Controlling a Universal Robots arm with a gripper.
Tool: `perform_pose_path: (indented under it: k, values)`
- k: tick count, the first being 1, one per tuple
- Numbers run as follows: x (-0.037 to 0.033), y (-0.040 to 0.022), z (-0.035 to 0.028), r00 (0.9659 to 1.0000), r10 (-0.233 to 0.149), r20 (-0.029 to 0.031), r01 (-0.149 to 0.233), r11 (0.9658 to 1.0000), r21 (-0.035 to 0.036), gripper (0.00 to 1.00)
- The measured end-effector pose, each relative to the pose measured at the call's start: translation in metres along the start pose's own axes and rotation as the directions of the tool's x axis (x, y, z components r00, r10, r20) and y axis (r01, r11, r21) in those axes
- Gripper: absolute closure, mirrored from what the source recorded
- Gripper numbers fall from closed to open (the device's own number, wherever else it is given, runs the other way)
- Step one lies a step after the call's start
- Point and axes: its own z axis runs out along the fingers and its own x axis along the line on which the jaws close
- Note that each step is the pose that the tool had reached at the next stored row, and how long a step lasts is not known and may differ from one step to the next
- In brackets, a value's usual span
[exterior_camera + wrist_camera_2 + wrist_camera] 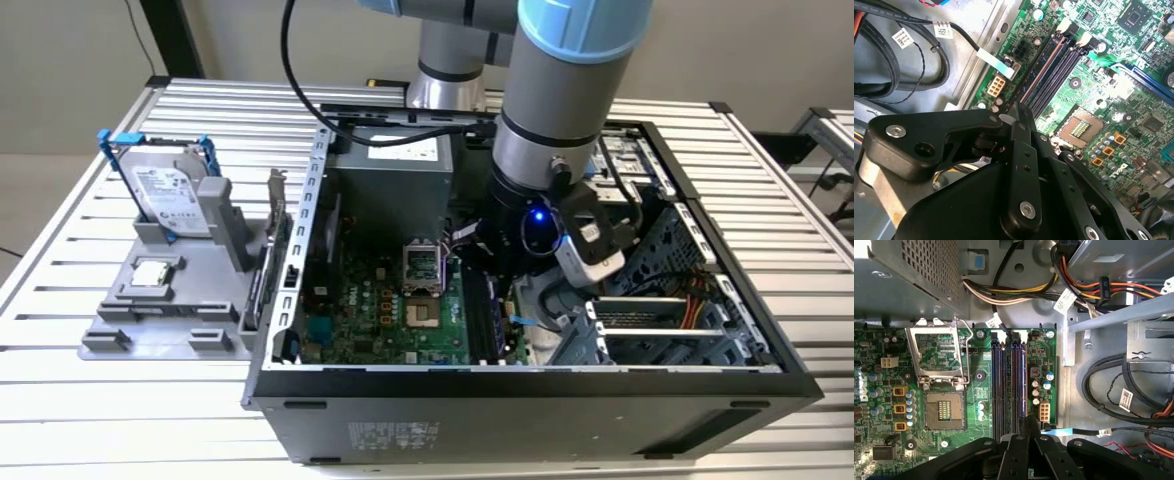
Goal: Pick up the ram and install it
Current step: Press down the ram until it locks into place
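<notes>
The ram is a long thin dark stick standing on edge along the outermost black memory slot of the motherboard. In the first wrist view the ram runs straight out from between my fingers. My gripper is down inside the open computer case, with its two black fingers pinched close together on the stick's near end. In the second wrist view the gripper sits right over the slot bank. I cannot tell how deep the ram sits in the slot. In the exterior view the arm's wrist hides the fingers.
Beside the slots is the open processor socket. Cable bundles and a metal drive cage crowd the far side of the slots. Outside the case, at the exterior view's left, a grey stand holds a hard drive and a small chip.
</notes>
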Motion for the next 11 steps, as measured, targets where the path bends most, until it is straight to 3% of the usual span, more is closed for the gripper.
perform_pose_path:
  k: [5,11]
  values:
    - [0.0000,0.0000,0.0000,0.9969,-0.079,0.0017,0.079,0.9969,-0.0027,1.00]
    - [0.0000,0.0000,-0.0001,0.9868,-0.162,0.0040,0.162,0.9868,-0.0064,1.00]
